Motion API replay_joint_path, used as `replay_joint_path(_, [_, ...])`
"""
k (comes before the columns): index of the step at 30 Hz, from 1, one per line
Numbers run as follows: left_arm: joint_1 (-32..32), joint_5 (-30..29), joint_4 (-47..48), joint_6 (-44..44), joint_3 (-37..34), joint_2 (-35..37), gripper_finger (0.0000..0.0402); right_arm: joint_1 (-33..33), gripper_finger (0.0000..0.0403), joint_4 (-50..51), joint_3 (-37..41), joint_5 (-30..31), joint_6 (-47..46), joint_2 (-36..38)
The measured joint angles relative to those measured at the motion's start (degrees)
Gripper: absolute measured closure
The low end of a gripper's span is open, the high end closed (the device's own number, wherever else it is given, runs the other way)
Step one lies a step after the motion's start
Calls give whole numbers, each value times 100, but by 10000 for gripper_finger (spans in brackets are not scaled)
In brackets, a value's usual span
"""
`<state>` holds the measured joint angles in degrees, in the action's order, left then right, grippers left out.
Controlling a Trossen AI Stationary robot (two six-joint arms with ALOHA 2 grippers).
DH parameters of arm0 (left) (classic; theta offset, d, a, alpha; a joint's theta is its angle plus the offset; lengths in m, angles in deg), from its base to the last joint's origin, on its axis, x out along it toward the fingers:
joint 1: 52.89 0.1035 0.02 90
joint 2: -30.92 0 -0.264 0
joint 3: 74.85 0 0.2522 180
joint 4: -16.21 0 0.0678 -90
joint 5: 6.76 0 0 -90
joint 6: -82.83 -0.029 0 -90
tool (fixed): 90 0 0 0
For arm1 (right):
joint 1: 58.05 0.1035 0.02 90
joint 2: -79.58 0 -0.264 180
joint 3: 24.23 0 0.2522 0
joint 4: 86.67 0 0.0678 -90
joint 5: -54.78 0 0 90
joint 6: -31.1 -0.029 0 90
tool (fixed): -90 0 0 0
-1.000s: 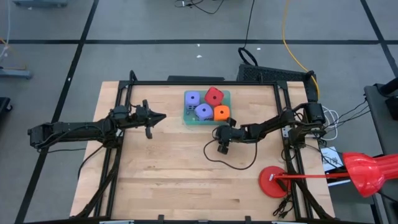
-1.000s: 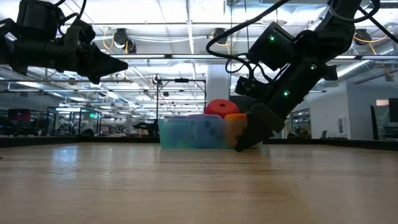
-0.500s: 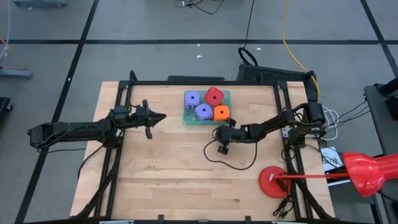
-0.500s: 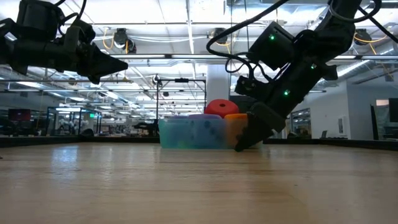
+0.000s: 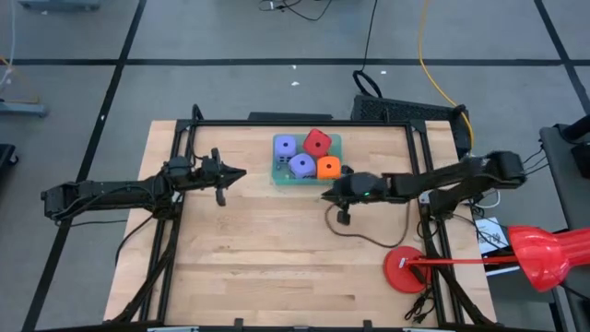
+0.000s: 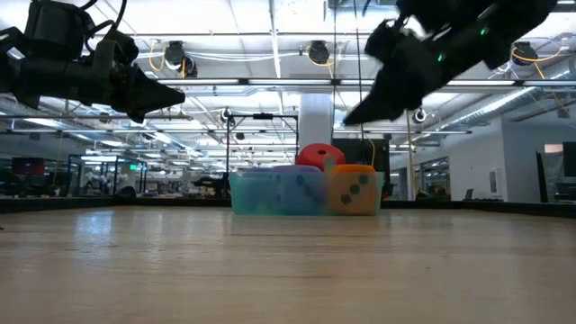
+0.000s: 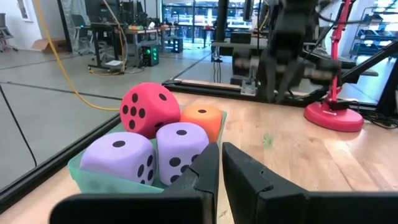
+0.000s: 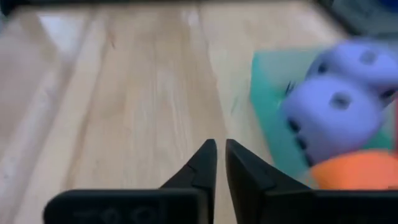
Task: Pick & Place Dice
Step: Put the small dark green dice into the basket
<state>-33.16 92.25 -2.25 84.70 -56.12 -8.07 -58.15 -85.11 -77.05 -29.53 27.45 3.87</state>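
Four dice sit together in a shallow teal tray near the table's far edge: a red die, an orange die and two purple ones. In the low view the red die stands higher than the others. My right gripper hovers shut just near-right of the tray, raised well above the table; its wrist view looks down on the tray. My left gripper waits shut in the air left of the tray, pointing at it.
A black cable loops across the table near the right gripper. A red round stand base stands at the table's near right corner. Dark frame rails run along the table's sides. Bare wood lies on the near side of the tray.
My right gripper has risen from the table beside the orange die to well above it, and its arm has stretched out level. The orange die, partly hidden before in the low view, now shows whole. The dice and the left arm have stayed put.
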Motion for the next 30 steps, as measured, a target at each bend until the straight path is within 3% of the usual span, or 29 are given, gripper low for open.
replay_joint_path(12, [-14, -52, 59, 17, 0, 0, 369, 0, 395, -453, 1351, 28, 121, 3236])
replay_joint_path(24, [-31, -146, -137, 551, 0, 0, 369, -39, 402, -414, 2087, -22, -91, 3756])
replay_joint_path(30, [-252, -155, -67, 769, 61, -1, 369, -441, 403, -433, 2197, -754, 52, 4613])
